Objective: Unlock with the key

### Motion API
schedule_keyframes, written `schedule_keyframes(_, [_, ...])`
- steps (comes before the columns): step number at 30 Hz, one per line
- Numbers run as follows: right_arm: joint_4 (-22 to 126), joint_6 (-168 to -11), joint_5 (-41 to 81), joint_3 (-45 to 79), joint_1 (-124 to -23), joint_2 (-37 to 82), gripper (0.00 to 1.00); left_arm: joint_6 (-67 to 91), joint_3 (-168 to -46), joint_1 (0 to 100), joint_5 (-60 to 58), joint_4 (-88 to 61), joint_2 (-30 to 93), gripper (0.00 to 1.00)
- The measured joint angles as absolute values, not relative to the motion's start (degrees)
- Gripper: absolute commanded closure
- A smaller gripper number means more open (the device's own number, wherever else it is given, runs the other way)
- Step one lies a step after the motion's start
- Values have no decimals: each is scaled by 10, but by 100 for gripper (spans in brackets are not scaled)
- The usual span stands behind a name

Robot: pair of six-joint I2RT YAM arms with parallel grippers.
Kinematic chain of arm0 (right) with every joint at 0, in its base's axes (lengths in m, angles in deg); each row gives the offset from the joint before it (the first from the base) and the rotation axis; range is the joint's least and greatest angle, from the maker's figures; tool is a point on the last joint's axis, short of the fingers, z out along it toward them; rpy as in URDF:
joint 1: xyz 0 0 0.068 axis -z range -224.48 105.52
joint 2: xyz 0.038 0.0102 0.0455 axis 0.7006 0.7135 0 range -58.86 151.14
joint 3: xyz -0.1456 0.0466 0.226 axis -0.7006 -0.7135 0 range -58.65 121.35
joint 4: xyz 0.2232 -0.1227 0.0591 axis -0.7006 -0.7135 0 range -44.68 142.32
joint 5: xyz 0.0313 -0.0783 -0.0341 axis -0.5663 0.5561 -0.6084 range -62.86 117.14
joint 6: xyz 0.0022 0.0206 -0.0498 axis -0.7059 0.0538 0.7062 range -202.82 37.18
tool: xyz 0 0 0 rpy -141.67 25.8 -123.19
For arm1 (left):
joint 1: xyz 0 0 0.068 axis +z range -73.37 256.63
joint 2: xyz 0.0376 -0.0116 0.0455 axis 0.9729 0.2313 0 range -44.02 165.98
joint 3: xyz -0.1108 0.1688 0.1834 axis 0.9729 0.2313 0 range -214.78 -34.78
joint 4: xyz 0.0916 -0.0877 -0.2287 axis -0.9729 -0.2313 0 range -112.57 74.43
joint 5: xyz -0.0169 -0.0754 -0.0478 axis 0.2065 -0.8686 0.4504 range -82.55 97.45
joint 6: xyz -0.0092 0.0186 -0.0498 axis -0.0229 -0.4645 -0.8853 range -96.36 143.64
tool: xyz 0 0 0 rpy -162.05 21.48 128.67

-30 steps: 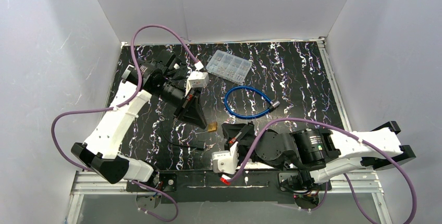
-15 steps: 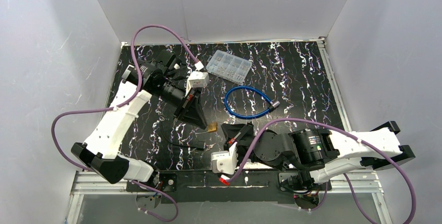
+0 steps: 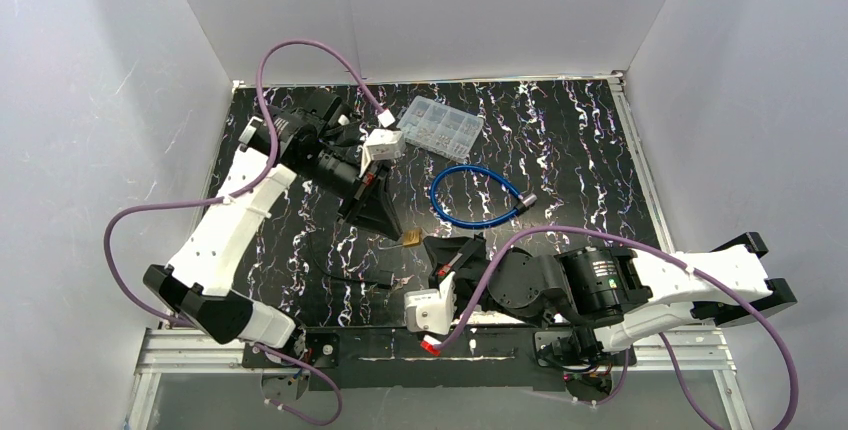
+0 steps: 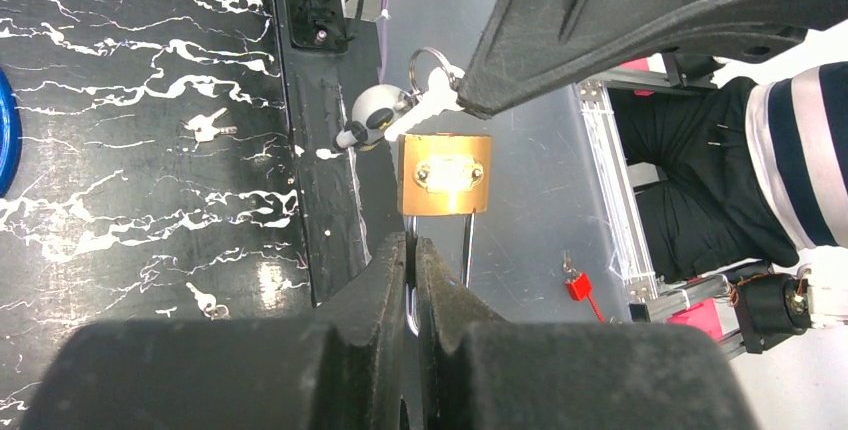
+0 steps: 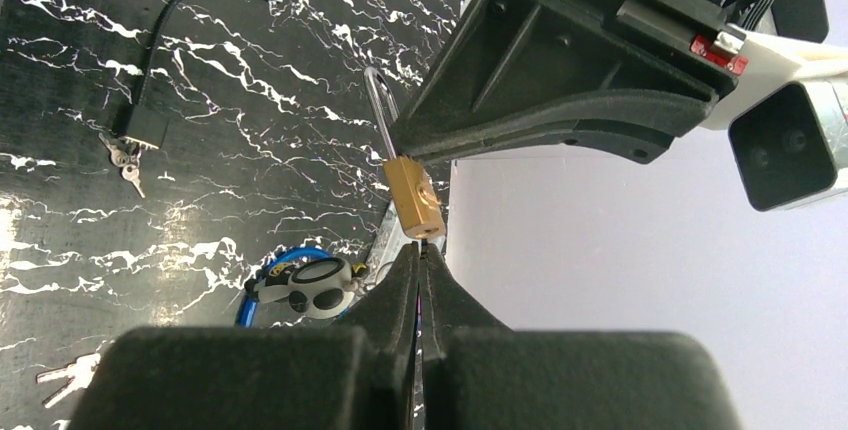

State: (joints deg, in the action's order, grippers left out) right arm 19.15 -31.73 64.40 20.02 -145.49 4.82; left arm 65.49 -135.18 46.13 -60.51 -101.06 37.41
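The brass padlock (image 3: 409, 241) is held in the air above the black marbled table (image 3: 560, 140), near its front middle, between the two grippers. The left gripper (image 4: 412, 250) is clamped on one leg of the shackle (image 5: 378, 110). The right gripper (image 5: 420, 255) is closed on the silver key (image 4: 428, 108), whose blade sits at the keyhole end of the lock body.

The padlock's long axis runs straight from one gripper to the other. The shackle end points to the left gripper and the keyhole end to the right gripper.

A blue cable lock (image 3: 475, 195) and a clear plastic box (image 3: 440, 122) lie farther back on the table. Loose keys (image 4: 205, 127) lie on the surface.
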Motion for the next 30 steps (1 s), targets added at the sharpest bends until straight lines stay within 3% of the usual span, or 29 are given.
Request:
schedule_keyframes(10, [222, -299, 641, 187, -1455, 42, 99, 663, -1360, 444, -605, -1010, 380, 100])
schedule_keyframes(18, [323, -321, 717, 90, -1455, -25, 99, 700, -1325, 442, -562, -1010, 311, 100])
schedule_keyframes(23, [391, -422, 749, 45, -1455, -101, 99, 744, -1182, 442, -465, -983, 218, 100])
schedule_keyframes(30, [497, -538, 748, -26, -1455, -232, 99, 832, -870, 439, -272, -743, 38, 100])
